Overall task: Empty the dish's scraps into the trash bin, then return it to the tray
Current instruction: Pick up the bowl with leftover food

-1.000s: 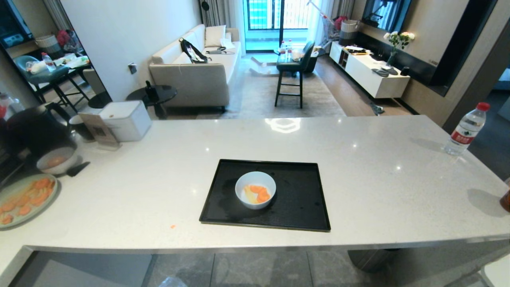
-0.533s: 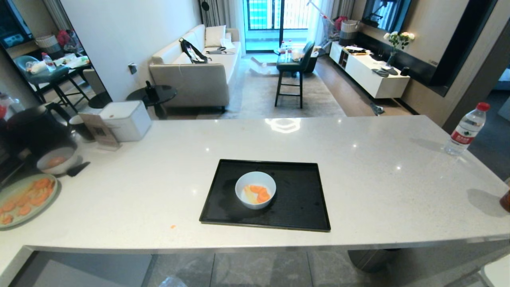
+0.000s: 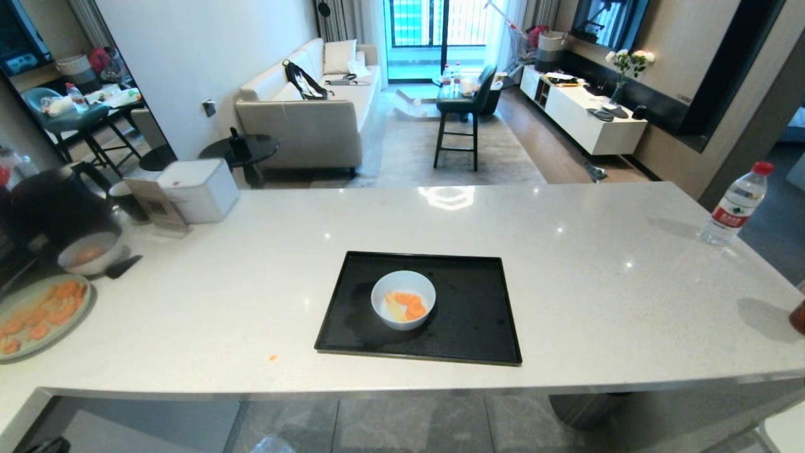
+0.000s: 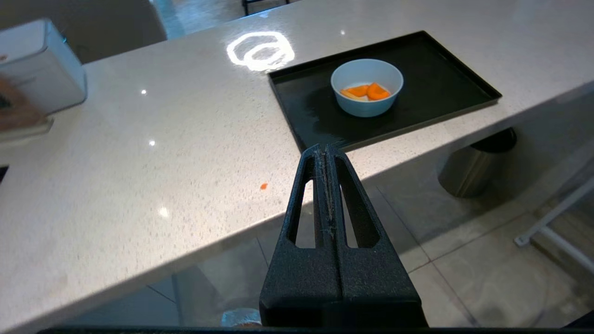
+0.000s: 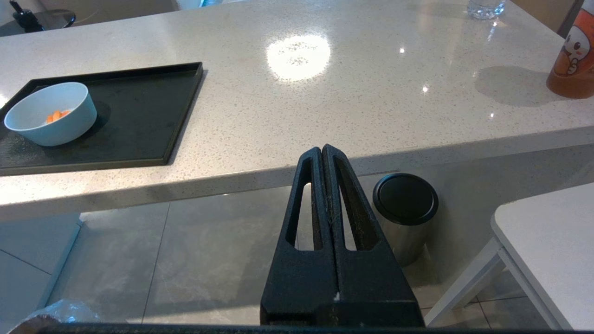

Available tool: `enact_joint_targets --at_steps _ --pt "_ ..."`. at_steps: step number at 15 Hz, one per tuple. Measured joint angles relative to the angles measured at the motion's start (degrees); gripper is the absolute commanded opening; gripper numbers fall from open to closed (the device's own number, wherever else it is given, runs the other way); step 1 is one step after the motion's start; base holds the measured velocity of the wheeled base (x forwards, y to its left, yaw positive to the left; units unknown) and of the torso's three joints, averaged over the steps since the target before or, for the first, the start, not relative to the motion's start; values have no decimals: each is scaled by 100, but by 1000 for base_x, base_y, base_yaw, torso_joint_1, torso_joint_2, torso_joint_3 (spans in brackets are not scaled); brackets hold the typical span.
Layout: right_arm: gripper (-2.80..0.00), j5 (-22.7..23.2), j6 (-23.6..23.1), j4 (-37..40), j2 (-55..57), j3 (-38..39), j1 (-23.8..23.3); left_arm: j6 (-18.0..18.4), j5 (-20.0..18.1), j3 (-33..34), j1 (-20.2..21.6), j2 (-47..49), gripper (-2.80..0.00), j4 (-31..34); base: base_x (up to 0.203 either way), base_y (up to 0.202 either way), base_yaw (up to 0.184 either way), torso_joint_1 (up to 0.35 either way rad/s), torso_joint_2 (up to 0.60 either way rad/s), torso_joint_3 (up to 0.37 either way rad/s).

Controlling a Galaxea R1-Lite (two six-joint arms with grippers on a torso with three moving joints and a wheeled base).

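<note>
The left end effector [image 4: 326,150] has its fingers pressed flat together, holding nothing, and is held higher than and just off the near edge of the worktop [image 3: 566,277]; in the head view only a dark sliver shows at the bottom left corner. The right end effector [image 5: 322,150] is likewise pinched closed and empty, above worktop height in front of the worktop's near edge, out of the head view.

The bowl [image 3: 403,299] stands upright on the tray [image 3: 471,327], left of its middle, with carrot slices and pale strips [image 3: 407,306] inside. The tray lies near the worktop's near edge. The trash bin [image 5: 55,313] is barely visible: only a scrap of crinkly clear liner on the floor, cut off by the frame edge. A steel cylinder with a black top [image 5: 405,211] stands under the worktop to the right. A crumb of carrot [image 3: 272,357] lies left of the tray.
</note>
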Motion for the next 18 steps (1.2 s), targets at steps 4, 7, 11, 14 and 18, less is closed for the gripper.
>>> enact_joint_targets --at_steps 4,7,11,14,18 --pt "-280 0 0 0 0 0 0 491 -292 -534 -207 1311 -280 -559 0 0 0 0 0 0" --pt "-280 0 0 -2 0 0 0 730 -194 -1015 -642 2360 -280 -1017 0 0 0 0 0 0" --pt "-280 0 0 0 0 0 0 933 654 -1746 -1740 3660 -280 -1456 0 0 0 0 0 0" --pt "-280 1 -1 -2 0 0 0 957 1957 -2154 -2649 4619 -280 -2078 0 0 0 0 0 0" --pt "-280 1 0 -2 0 0 0 1265 3346 -2857 -3295 5946 -280 -3113 0 0 0 0 0 0"
